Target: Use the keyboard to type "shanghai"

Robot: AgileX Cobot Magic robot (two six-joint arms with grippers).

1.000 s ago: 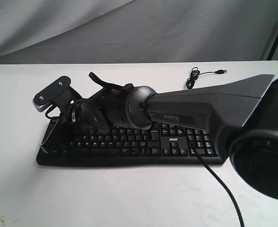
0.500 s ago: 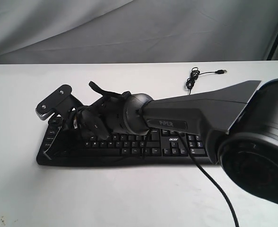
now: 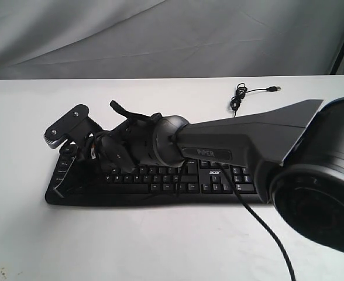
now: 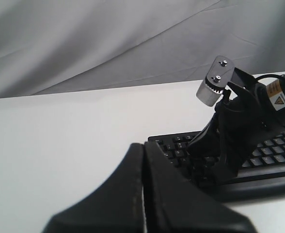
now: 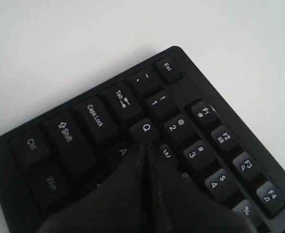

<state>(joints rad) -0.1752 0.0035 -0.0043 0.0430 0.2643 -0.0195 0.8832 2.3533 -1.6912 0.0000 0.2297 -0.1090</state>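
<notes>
2 closed right jaws lie over the keyboard point(image 5: 94, 116), beside q point(image 5: 146, 127).

right gripper point(image 5: 143, 148) closed, extended across middle; left gripper point(image 4: 143, 148) closed.

Black keyboard point(image 3: 160, 182) with white key legends, under the black right claw point(image 5: 143, 148). The left claw point(image 4: 143, 150) is likewise black. The worktop point(image 3: 160, 246) around both claws is plain white, and the backdrop point(image 3: 160, 35) behind them is grey. The arm point(image 3: 248, 137) is dark grey and the cable point(image 3: 237, 96) beyond it is black. The label point(image 4: 277, 94) behind the right claw is part orange, part white.
</notes>
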